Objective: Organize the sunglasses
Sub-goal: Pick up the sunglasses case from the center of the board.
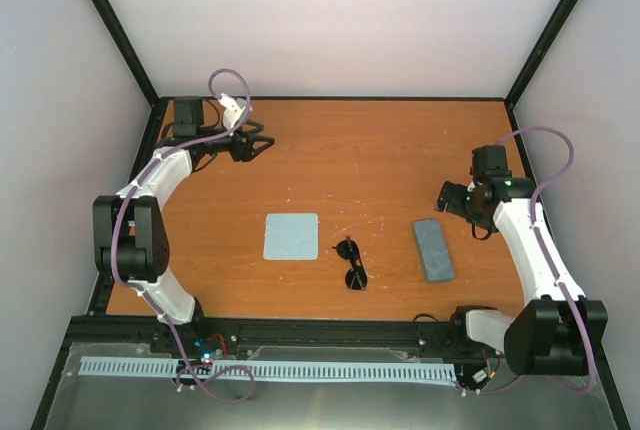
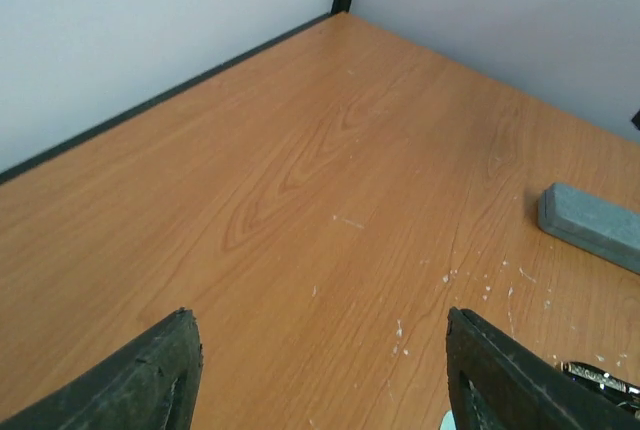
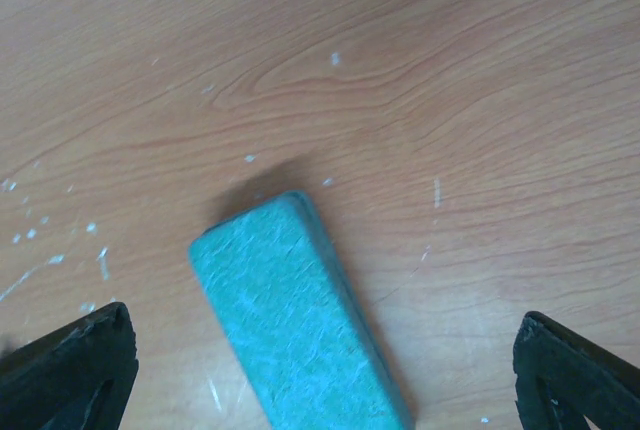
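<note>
On the tabletop, our sunglasses lie between cloth and case.
We see them toward the near edge, the cloth just to their left and the shut case to their right, touching neither. Our left tool hangs near the far left corner, fingers spread apart; our right tool hovers over the case's far end, fingers likewise wide apart.

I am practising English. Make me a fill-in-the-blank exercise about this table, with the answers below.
1. The sunglasses lie ____ the cloth and the case.
2. The left gripper and right gripper have fingers ____, holding nothing.
3. The cloth lies on the robot's ____ side of the sunglasses.
Answers: between; open; left.
</note>
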`<state>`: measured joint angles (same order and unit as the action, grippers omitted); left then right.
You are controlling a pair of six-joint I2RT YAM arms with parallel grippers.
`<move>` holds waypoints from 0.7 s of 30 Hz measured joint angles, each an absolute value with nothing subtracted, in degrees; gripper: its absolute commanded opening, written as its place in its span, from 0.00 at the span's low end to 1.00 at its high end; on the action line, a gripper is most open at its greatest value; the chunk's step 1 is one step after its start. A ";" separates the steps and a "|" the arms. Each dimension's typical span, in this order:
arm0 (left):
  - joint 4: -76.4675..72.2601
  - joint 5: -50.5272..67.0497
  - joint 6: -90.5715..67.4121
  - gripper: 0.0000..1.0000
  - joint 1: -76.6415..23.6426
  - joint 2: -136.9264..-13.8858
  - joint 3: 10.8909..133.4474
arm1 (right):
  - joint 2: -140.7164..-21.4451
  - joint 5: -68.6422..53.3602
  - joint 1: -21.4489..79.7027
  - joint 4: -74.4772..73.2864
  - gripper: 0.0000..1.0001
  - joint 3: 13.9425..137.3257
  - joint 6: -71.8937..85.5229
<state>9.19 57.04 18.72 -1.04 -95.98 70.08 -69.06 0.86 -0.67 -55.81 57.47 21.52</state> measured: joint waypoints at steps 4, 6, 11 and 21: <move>14.85 55.13 20.18 0.64 -1.19 -96.86 71.92 | -67.55 -4.05 -0.67 -56.64 0.97 56.31 16.86; 17.43 53.15 21.76 0.63 -1.43 -98.24 73.89 | -69.43 -5.74 -0.67 -57.25 0.92 56.36 14.90; 20.91 49.76 25.34 0.62 -1.76 -102.54 79.11 | -79.15 -10.33 -0.64 -58.04 0.75 57.04 11.75; 27.29 48.31 36.97 0.60 -2.85 -110.15 85.08 | -95.24 -9.67 2.33 -59.94 0.86 65.19 8.64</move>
